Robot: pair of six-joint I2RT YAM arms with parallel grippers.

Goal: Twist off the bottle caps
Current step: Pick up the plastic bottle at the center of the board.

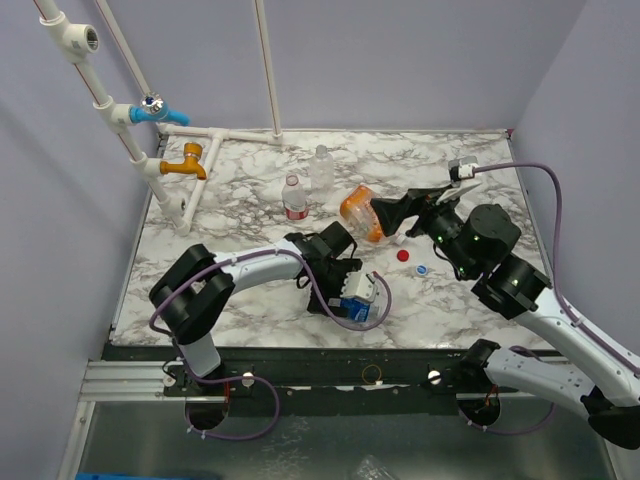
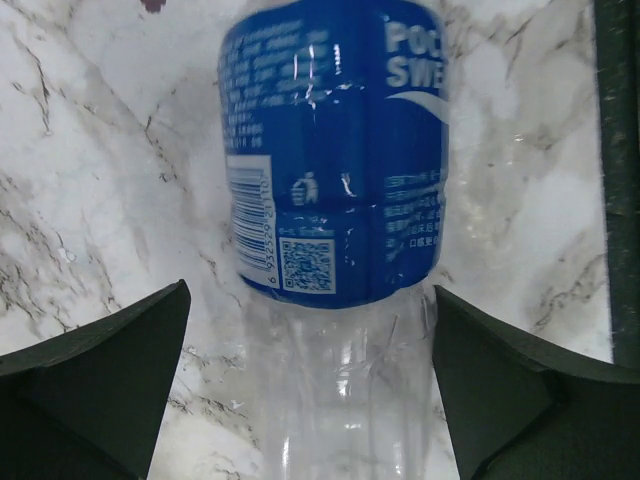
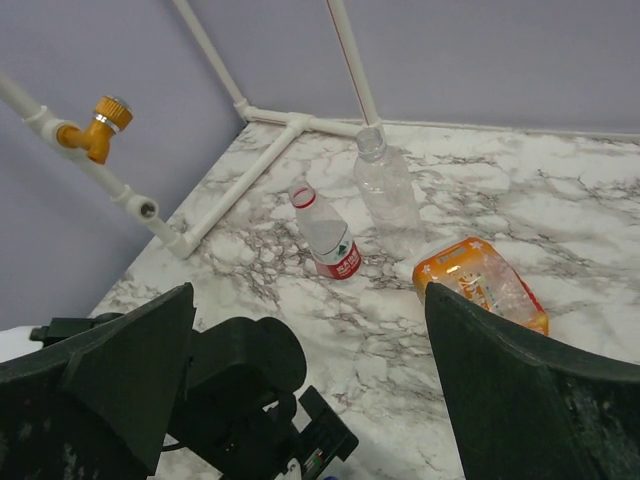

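Lengthwise within spread left tool [image 2: 310,288], blue-labelled bottle [image 2: 335,150], flat.

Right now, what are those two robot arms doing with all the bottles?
The left claw is open around a blue-labelled bottle lying on the marble table, one finger on each side. The right claw is open too, held much higher than an orange bottle lying on its side. A red cap and a blue-and-white cap sit loose near the right arm. A red-labelled bottle and a plain clear bottle stand farther back.
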